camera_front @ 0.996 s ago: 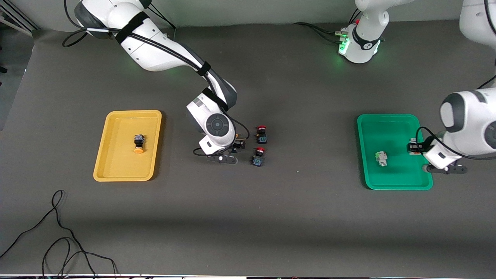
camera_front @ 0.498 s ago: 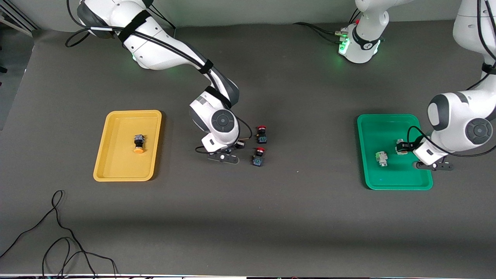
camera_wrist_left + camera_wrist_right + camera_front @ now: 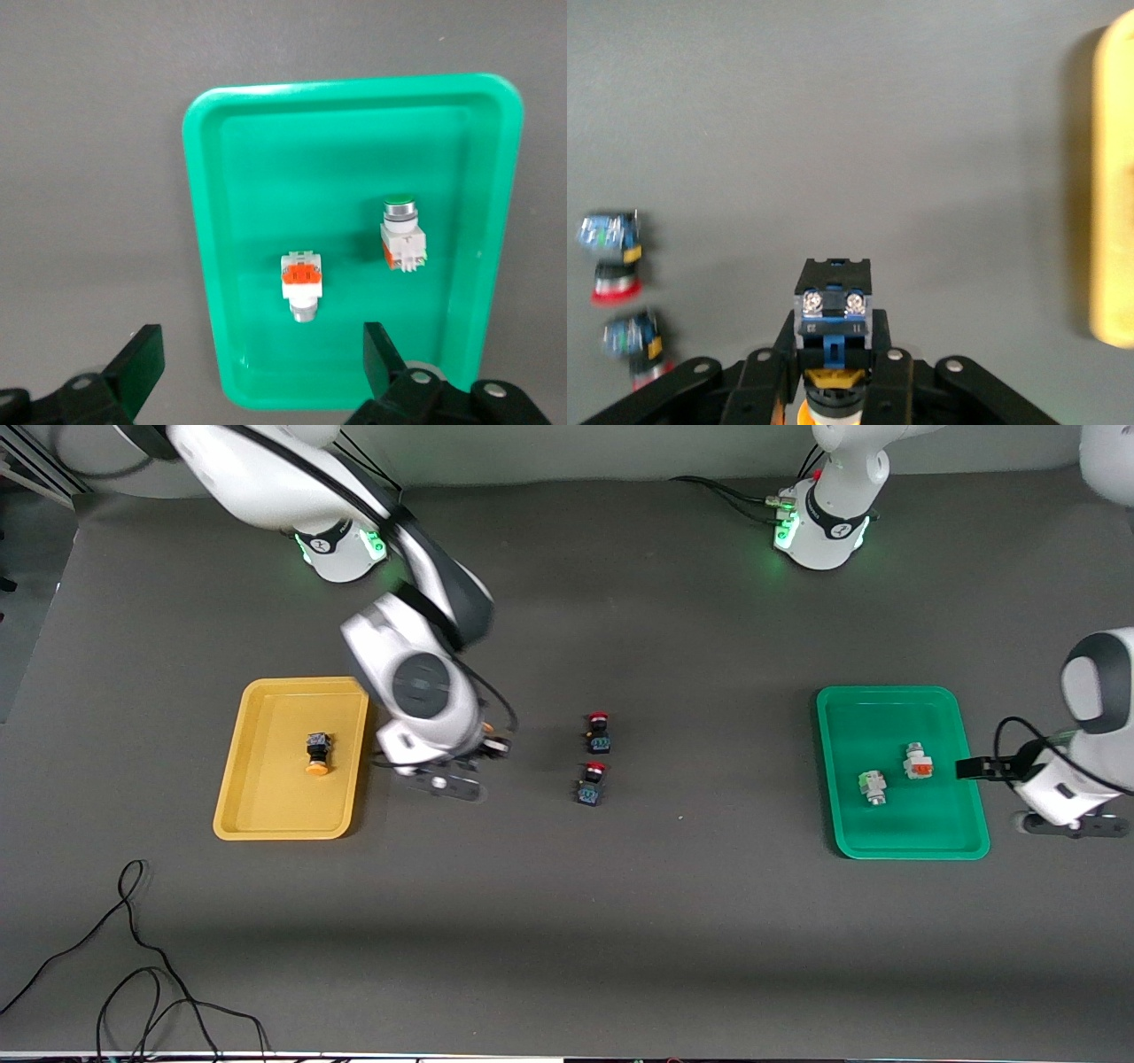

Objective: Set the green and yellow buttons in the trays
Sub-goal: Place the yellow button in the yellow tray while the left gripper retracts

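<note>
My right gripper (image 3: 492, 748) is shut on a yellow button (image 3: 834, 301) with a black-blue body, and holds it over the bare table between the yellow tray (image 3: 257, 828) and two red buttons. Another yellow button (image 3: 317, 753) lies in that tray. The green tray (image 3: 902, 841) holds two white buttons lying apart: a green-tipped one (image 3: 403, 235) and one with an orange block (image 3: 301, 282). My left gripper (image 3: 261, 359) is open and empty over the tray's rim at the left arm's end of the table.
Two red-capped black buttons (image 3: 599, 732) (image 3: 591, 783) stand mid-table, one nearer the front camera than the other. A loose black cable (image 3: 133, 957) lies near the table's front edge at the right arm's end.
The left gripper opened, left the orange-block button in the green tray and drew back off the tray. The right gripper shut on the yellow button by the red ones and carried it toward the yellow tray.
</note>
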`<state>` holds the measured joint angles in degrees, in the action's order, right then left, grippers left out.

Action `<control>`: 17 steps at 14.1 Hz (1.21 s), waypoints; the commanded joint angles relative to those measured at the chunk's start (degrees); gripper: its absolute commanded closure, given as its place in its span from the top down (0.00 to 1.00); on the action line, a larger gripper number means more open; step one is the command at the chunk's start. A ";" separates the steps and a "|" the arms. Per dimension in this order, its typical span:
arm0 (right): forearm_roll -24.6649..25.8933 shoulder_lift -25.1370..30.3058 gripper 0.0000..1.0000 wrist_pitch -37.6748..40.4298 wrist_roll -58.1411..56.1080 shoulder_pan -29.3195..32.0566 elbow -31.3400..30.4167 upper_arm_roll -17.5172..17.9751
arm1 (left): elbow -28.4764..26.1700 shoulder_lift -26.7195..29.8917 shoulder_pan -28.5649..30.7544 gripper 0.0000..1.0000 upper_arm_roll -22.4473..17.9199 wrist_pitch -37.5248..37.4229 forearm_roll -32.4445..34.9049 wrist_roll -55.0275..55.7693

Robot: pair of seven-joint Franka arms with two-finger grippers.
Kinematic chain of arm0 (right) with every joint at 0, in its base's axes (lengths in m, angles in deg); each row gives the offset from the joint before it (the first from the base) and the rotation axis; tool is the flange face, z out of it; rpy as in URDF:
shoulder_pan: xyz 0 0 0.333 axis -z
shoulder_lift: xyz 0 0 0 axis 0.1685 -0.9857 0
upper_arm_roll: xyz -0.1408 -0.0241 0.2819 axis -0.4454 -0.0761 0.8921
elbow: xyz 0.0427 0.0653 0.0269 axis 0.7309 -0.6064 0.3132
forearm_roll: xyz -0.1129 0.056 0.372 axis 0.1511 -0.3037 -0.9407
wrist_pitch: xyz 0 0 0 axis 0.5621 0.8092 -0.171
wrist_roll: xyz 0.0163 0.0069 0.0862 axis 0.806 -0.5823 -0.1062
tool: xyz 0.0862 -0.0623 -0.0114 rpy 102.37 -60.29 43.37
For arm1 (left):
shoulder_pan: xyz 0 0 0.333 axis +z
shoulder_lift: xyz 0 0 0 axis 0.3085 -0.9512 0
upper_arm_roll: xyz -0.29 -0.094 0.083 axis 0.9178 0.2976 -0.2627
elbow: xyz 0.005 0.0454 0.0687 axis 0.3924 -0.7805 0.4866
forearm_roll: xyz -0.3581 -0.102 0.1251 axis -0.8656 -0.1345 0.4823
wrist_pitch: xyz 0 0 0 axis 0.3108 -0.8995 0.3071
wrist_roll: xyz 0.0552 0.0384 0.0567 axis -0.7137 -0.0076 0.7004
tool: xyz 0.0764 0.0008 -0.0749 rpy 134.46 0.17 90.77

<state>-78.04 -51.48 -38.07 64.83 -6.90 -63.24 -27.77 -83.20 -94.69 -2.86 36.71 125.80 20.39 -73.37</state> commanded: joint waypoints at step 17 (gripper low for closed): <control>-9.30 27.00 0.00 -10.87 -67.65 21.78 -36.85 -20.93 | 6.32 18.86 -17.46 1.00 -4.03 -21.51 -6.20 4.22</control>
<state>-86.70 -25.67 -42.54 -0.53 14.71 -94.16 -48.12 -73.55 -78.98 -16.19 36.90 104.15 14.99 -69.62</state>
